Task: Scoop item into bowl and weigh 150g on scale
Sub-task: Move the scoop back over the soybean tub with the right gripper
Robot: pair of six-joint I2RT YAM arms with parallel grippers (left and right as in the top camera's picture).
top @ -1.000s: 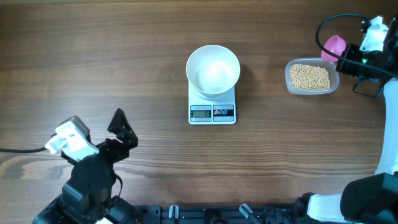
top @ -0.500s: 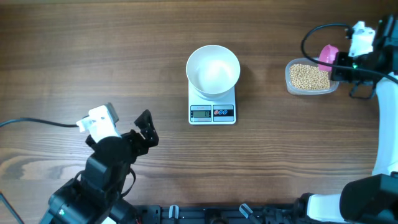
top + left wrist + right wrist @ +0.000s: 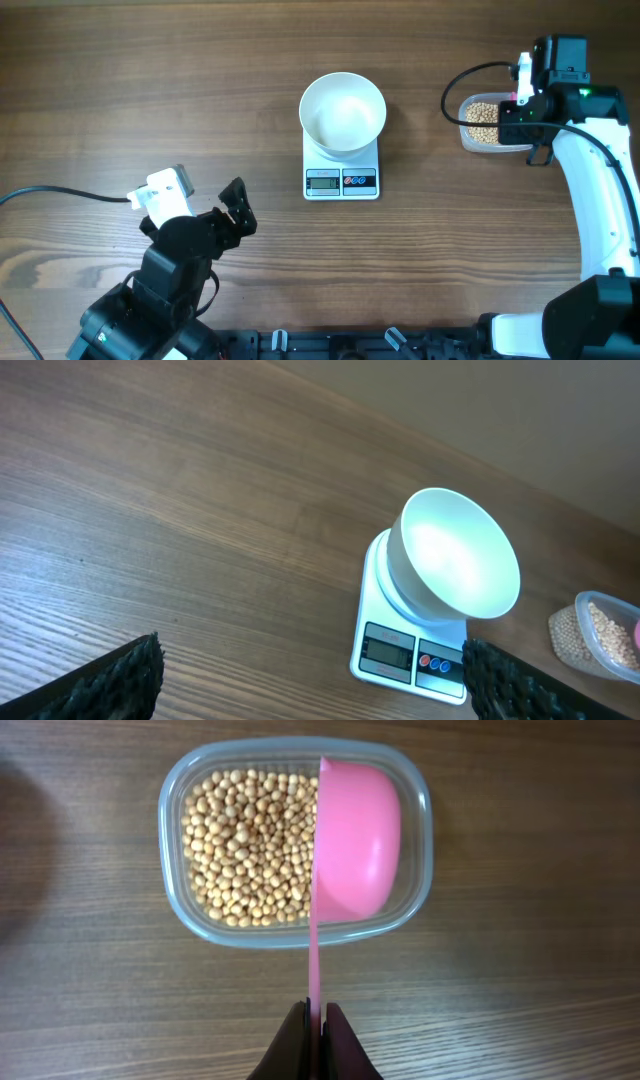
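Note:
A white bowl (image 3: 343,112) (image 3: 455,555) stands on the white scale (image 3: 342,180) (image 3: 410,660) at the table's middle. The item, tan beans (image 3: 483,120) (image 3: 250,845), lies in a clear tub (image 3: 175,870) at the right. My right gripper (image 3: 315,1015) is shut on the thin handle of a pink scoop (image 3: 355,835) (image 3: 516,97). The scoop's cup is turned on edge over the tub's right half. My left gripper (image 3: 315,678) is open with nothing in it, high near the front left, looking at the scale. One of its fingers (image 3: 238,205) shows in the overhead view.
A black cable (image 3: 60,197) trails across the table to the left arm. The right arm's cable (image 3: 460,85) loops above the tub's left side. A black rail (image 3: 330,345) runs along the front edge.
My right gripper has carried the pink scoop left, from beside the tub to over it, and turned it on edge. The left arm swung right toward the scale, then stayed still.

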